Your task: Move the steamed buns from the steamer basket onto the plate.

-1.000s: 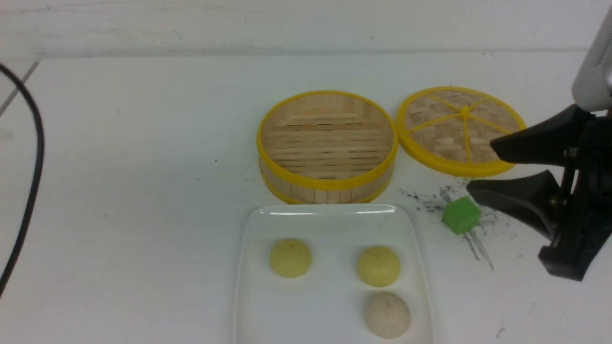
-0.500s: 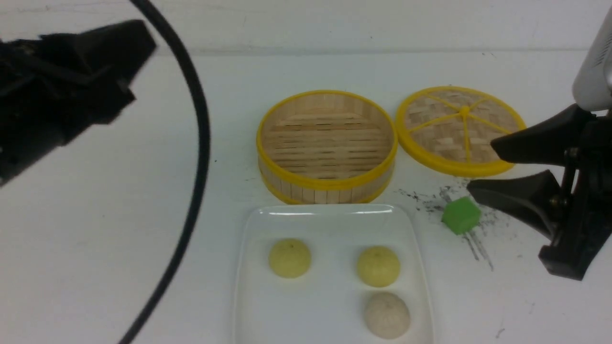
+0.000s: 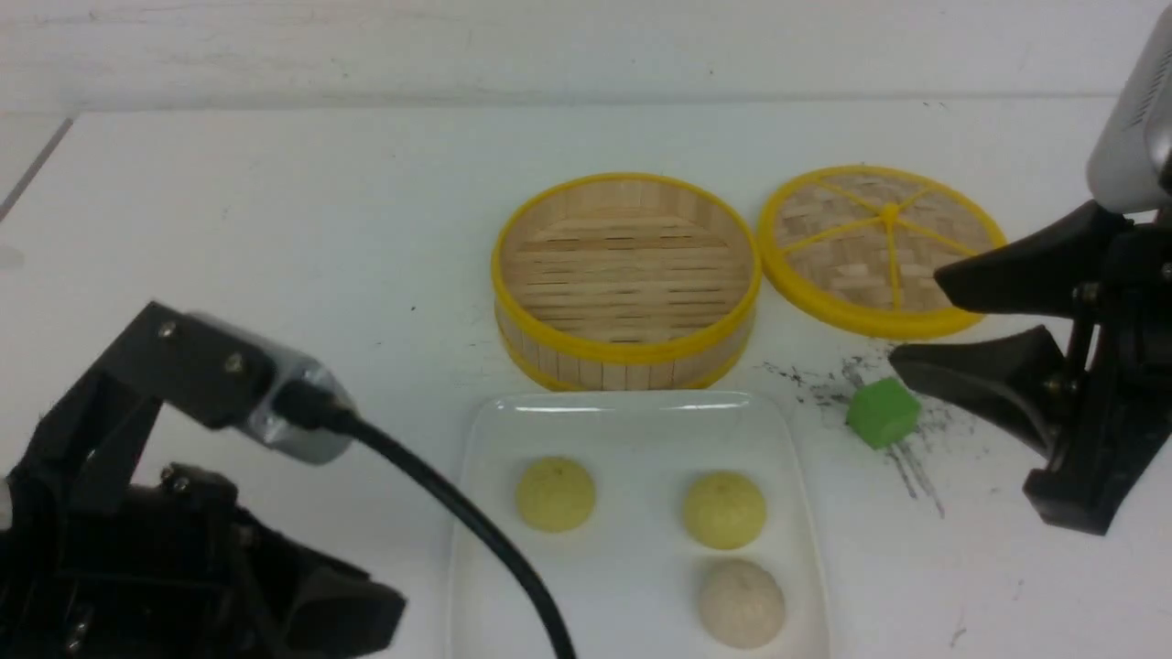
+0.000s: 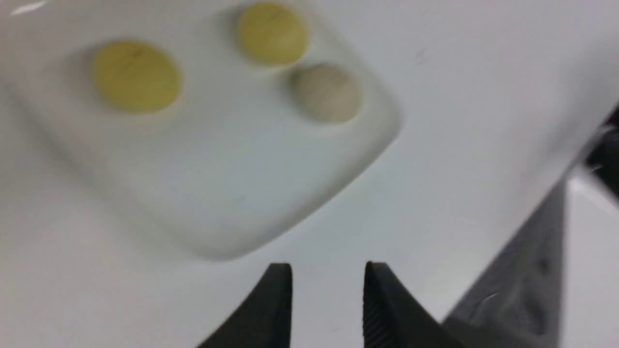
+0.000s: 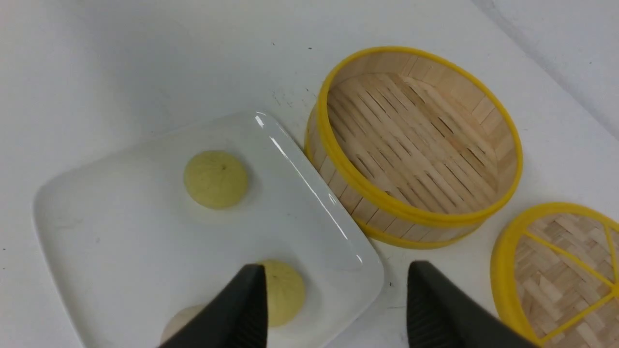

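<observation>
All three steamed buns lie on the white plate (image 3: 632, 439): one pale yellow bun (image 3: 555, 494) at its left, a second yellow bun (image 3: 724, 510) at its right, and a beige bun (image 3: 742, 603) nearest me. The steamer basket (image 3: 627, 352) behind the plate holds nothing. My left gripper (image 4: 328, 270) hovers over bare table beside the plate (image 4: 203, 169), open with nothing between its fingers. The left arm's body (image 3: 183, 549) fills the front view's lower left corner. My right gripper (image 3: 916, 320) stands open at the right, beside the basket's lid, holding nothing.
The woven lid (image 3: 881, 247) with yellow spokes lies flat to the right of the basket. A green cube (image 3: 883, 413) sits on dark scuff marks just in front of the lid, close to the right gripper's lower finger. A black cable (image 3: 476, 531) crosses the plate's left edge.
The left arm has swung from the upper left down into the lower left corner of the front view, its cable trailing over the plate's edge. The right arm and the buns stayed put.
</observation>
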Controlling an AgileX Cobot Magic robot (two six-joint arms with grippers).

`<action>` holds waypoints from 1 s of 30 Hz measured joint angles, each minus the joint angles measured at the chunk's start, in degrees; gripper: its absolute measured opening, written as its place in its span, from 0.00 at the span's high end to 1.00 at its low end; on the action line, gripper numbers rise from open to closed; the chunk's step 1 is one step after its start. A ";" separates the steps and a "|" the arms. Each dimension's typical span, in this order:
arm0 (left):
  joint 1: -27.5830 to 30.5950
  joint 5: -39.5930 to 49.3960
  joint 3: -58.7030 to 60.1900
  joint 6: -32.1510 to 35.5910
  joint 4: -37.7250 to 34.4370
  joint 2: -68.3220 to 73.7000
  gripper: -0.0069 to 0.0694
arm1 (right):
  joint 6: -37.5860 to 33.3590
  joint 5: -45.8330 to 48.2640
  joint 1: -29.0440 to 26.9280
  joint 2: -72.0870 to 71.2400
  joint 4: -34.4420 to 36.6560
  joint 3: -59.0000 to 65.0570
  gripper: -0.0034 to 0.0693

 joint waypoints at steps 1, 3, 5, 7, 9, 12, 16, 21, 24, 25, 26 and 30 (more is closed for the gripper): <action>0.00 -0.06 0.00 -2.14 4.77 0.00 0.59 | 0.00 0.00 0.00 0.10 0.00 0.00 0.40; 0.00 -0.50 0.00 -6.69 15.37 0.00 0.59 | 0.00 0.00 0.00 0.34 0.00 0.00 0.40; 0.00 -0.64 0.00 -10.62 23.25 0.00 0.59 | 0.00 0.00 0.00 0.41 0.00 0.00 0.40; 0.00 -0.76 0.00 -16.50 30.31 0.00 0.59 | 0.00 0.00 0.00 0.41 0.00 0.00 0.40; 0.00 -1.14 0.00 -20.76 34.98 0.00 0.59 | 0.00 0.06 0.00 0.41 0.00 0.00 0.40; 0.00 -2.09 0.00 -28.87 41.30 0.00 0.59 | 0.00 -0.08 0.00 0.43 -0.05 0.00 0.40; 0.00 -2.97 0.00 -38.65 48.62 0.00 0.59 | 0.74 -1.83 0.00 0.05 -1.68 0.00 0.40; 0.00 -3.25 0.00 -41.65 49.77 0.00 0.59 | 7.38 -2.93 -0.52 -3.01 -6.86 0.00 0.40; 0.00 -4.48 0.00 -42.15 48.89 0.00 0.59 | 17.29 -2.32 -3.38 -6.63 -15.16 0.00 0.40; 0.00 -5.11 0.00 -42.15 48.32 0.00 0.59 | 20.59 -0.79 -4.61 -7.74 -18.98 0.00 0.40; 0.00 -5.40 0.00 -42.15 47.95 0.00 0.59 | 21.93 -0.08 -5.14 -8.07 -19.65 0.00 0.40; 0.00 -8.52 0.00 -42.28 45.97 0.00 0.59 | 38.62 13.37 -11.07 -10.02 -35.22 0.00 0.40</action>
